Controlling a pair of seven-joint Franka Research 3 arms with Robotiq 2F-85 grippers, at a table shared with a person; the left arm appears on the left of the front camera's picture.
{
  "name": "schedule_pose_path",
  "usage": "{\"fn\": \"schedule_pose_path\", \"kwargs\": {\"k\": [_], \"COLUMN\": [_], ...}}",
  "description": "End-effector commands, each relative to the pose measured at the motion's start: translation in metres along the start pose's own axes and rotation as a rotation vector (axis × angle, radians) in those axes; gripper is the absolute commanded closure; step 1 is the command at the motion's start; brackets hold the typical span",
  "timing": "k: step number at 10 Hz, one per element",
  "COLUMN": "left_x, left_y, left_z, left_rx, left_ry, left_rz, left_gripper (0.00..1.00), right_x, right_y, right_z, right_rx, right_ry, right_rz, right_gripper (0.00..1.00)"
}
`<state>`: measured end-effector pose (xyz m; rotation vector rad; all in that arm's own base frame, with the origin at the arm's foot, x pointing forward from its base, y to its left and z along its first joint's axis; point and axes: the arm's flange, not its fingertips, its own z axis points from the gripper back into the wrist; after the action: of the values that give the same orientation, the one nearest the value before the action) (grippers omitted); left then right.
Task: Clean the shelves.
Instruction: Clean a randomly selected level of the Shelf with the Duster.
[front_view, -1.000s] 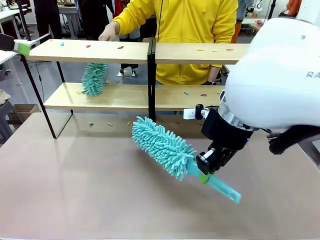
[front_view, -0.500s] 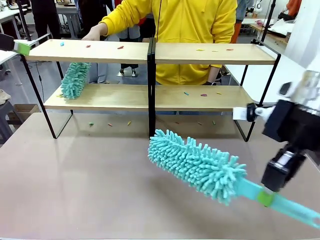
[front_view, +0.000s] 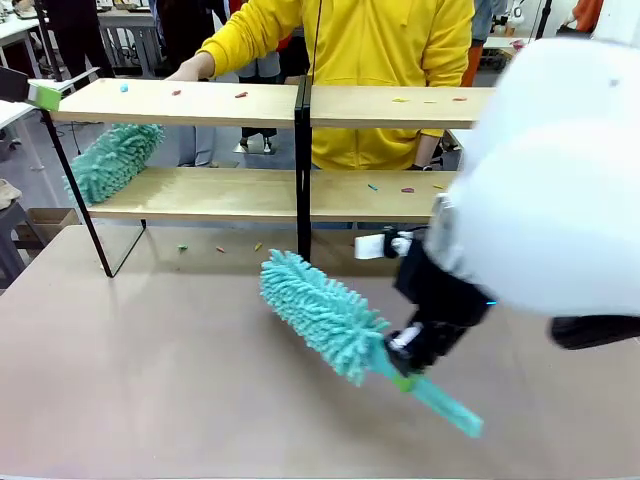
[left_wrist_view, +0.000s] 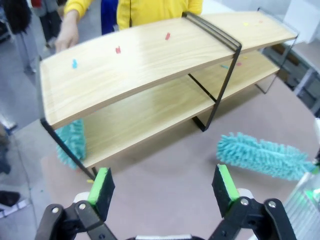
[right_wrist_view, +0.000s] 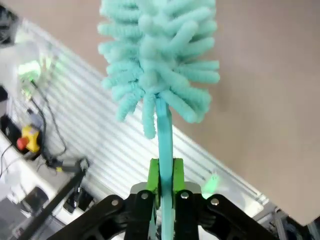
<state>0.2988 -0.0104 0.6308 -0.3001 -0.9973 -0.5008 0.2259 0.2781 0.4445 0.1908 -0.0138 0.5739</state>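
The shelves (front_view: 240, 192) stand across the table's far half, two light-wood boards in a black frame, strewn with small coloured bits (front_view: 240, 95). My right gripper (front_view: 405, 362) is shut on the handle of a teal fluffy duster (front_view: 320, 312), whose head hangs low over the table in front of the centre post. The right wrist view shows its pads clamped on that duster's handle (right_wrist_view: 165, 150). My left gripper (left_wrist_view: 164, 184) hovers open and empty above the shelves' (left_wrist_view: 130, 65) left end. A person in yellow holds a second teal duster (front_view: 112, 160) at the lower board's left end.
Coloured bits (front_view: 220, 248) lie on the table under the shelves. The person's hand (front_view: 185, 72) rests at the top board's far edge. My bulky white right arm (front_view: 560, 180) hides the rack's right end. A metal rail (right_wrist_view: 100, 145) runs along the table's near edge.
My right arm has swung back left, carrying the duster from the table's right toward the centre. The person's duster has slid left along the lower board to its end.
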Motion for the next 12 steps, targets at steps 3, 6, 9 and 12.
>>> {"fn": "schedule_pose_path", "kwargs": {"k": [3,6,9,12], "left_x": [0.000,0.000,0.000,0.000], "left_y": [0.000,0.000,0.000,0.000], "left_z": [0.001,0.001,0.001,0.001], "left_rx": [-0.001,-0.001,-0.001,-0.001], "left_ry": [-0.003,-0.003,-0.003,-0.003], "left_rz": [-0.001,-0.001,-0.001,-0.001], "left_gripper": [0.00,0.00,0.00,0.00], "right_x": [0.000,0.070,0.125,0.158], "right_y": [0.000,0.014,0.007,0.019], "right_z": [0.000,-0.030,-0.051,-0.077], "right_rx": [0.000,-0.044,-0.017,-0.002], "right_ry": [0.000,-0.094,-0.136,-0.154], "right_rz": [0.000,-0.080,-0.127,-0.153], "right_gripper": [0.88,0.88,0.88,0.88]}}
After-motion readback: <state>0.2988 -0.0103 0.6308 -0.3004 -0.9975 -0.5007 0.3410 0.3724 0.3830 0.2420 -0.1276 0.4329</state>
